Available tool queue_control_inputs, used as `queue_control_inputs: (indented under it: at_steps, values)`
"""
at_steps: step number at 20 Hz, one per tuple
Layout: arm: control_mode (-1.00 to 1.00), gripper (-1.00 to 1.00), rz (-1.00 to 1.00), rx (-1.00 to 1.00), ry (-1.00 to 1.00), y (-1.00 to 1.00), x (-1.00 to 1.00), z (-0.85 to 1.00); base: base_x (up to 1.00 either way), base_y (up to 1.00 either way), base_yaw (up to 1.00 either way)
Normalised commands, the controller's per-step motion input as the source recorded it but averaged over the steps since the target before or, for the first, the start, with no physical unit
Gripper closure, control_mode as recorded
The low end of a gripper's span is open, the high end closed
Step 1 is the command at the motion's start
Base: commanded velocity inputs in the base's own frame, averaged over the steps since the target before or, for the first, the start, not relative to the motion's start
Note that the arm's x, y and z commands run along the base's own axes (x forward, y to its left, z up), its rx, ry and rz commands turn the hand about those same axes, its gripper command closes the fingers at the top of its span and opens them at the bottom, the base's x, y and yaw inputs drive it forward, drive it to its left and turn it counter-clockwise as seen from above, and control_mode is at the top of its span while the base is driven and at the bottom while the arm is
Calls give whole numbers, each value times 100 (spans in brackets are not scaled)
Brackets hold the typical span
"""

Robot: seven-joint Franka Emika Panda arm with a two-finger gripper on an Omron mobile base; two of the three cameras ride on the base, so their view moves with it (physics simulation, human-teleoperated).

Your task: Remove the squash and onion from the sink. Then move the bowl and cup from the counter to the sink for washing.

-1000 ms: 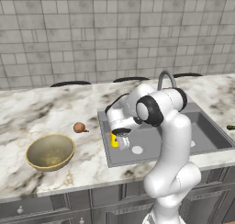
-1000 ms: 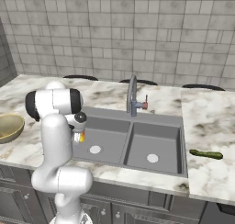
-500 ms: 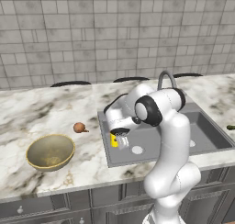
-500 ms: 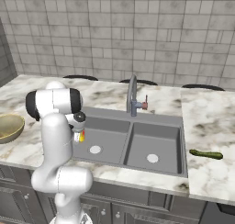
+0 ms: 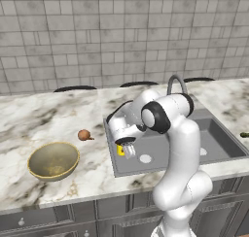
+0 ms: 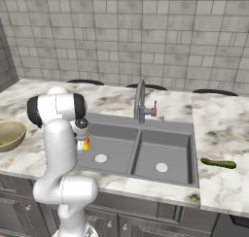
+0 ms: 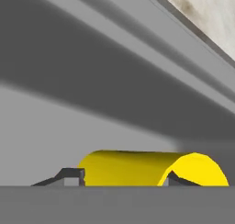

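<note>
The hand (image 5: 129,151) is hanging low inside the left basin of the sink (image 5: 221,148), close to its left wall, and the cup (image 5: 120,150) is sitting right at it, a patch of yellow just to the left of the fingers as the left base view sees them. In the hand view the cup (image 7: 151,169) is lying across the bottom of the picture between the two dark fingertips (image 7: 71,175), its long axis running from one tip to the other, so it appears to be resting on its side or steeply tilted (I cannot tell which from these pictures). The tips are standing at either end of the yellow body with the jaws partly apart, and whether they are pressing on it or are just clear of it I cannot tell. From the right base view the cup (image 6: 86,143) is peeking out just below the wrist, above the basin floor near the white drain hole (image 6: 101,158). The bowl (image 5: 53,160) is waiting on the worktop (image 5: 29,119) well to the left of the sink, with the onion (image 5: 84,134) beside it, nearer the sink; the squash (image 6: 218,163) is lying on the worktop on the far right. Judging by this, the cup step is nearly finished, and the next reach is going to be leftward, over the sink's rim, to the bowl.
</note>
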Motion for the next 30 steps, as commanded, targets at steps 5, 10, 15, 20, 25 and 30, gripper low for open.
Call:
queue_control_inputs:
  at_steps: [5,10,15,20,25,30]
  values:
    - [-100,-100,0,-4,2,-7,3,0,0,0,0]
    - [-100,-100,0,-2,0,-2,0,8,0,0,0]
    - [-100,-100,-2,-5,0,-2,0,15,0,0,0]
    - [-100,-100,-6,-4,0,-5,-1,23,0,0,0]
    - [-100,-100,-7,-3,0,-2,-3,30,0,0,0]
    - [-100,-100,-8,0,4,0,-10,35,0,0,0]
